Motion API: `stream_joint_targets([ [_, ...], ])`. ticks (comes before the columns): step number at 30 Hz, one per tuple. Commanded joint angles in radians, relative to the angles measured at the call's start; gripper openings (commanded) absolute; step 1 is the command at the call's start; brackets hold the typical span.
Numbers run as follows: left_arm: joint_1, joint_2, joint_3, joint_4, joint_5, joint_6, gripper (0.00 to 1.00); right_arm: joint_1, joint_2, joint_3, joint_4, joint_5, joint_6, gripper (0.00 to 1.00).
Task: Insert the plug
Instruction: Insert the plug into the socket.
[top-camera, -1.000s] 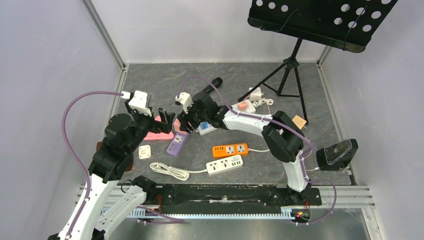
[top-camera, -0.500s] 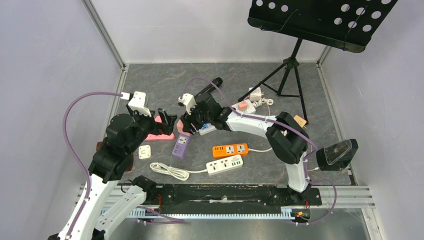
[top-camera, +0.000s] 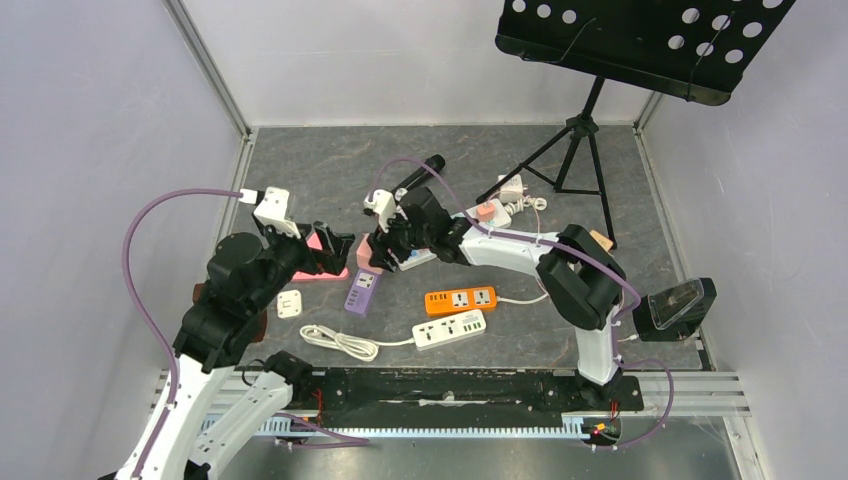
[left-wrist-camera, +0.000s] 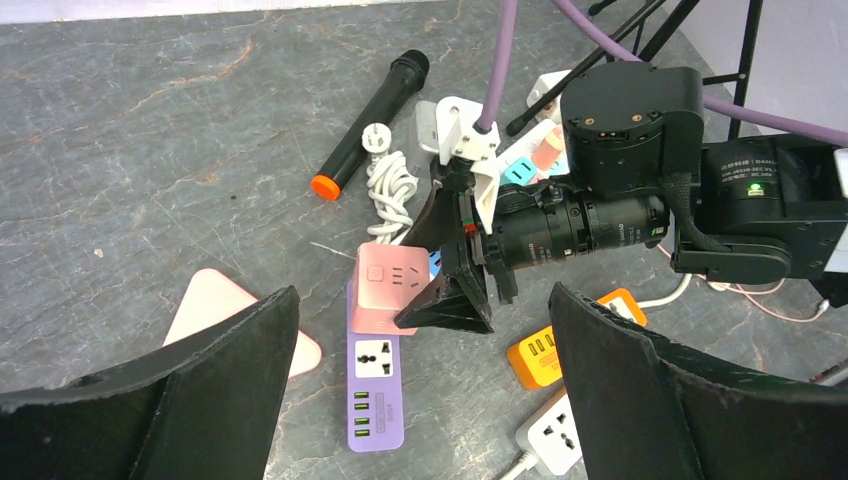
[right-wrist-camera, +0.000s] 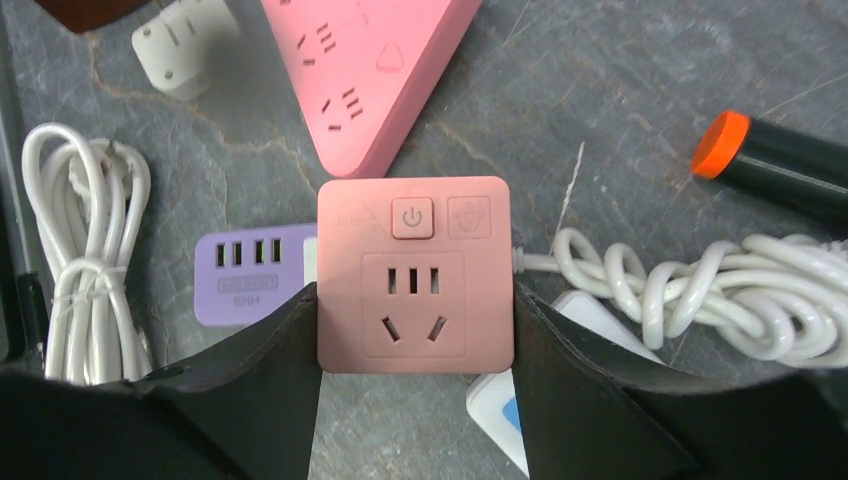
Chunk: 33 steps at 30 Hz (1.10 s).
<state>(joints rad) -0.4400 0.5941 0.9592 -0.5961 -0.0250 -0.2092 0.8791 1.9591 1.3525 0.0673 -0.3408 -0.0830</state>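
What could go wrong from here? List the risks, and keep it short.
1. The pink adapter is pinched only by its side edges between the right fingers; pressing down could twist it or let it slip.
2. The purple power strip lies loose, and the left fingers stand open, off it; it may slide under a push.
3. The coiled white cable lies beside the right fingers and could snag.

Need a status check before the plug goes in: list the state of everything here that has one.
right end effector, shut on the pink adapter
left end effector, open, empty
pink adapter, held by its sides, sockets empty
purple strip, lying flat, visible sockets empty
pink triangular strip, lying flat, visible sockets empty
white cable, coiled
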Motion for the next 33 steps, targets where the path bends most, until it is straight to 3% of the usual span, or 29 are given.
stream_joint_targets([
  [1,0.001,-0.004,-0.004,0.031,0.02,-0.032,1.0,-0.013,-0.049,-0.057,0.051,-0.06,-0.042,0.0],
  [22,0.002,-0.004,0.004,0.042,-0.017,-0.009,0.99,-0.038,0.023,-0.176,0.18,-0.025,0.007,0.0],
  [30,0.001,-0.01,0.003,0.042,-0.018,-0.004,0.99,-0.038,0.017,-0.144,0.084,0.11,-0.012,0.0],
  [33,0.002,-0.007,-0.004,0.044,-0.009,-0.003,0.99,-0.038,0.013,-0.122,0.036,0.092,-0.02,0.0],
])
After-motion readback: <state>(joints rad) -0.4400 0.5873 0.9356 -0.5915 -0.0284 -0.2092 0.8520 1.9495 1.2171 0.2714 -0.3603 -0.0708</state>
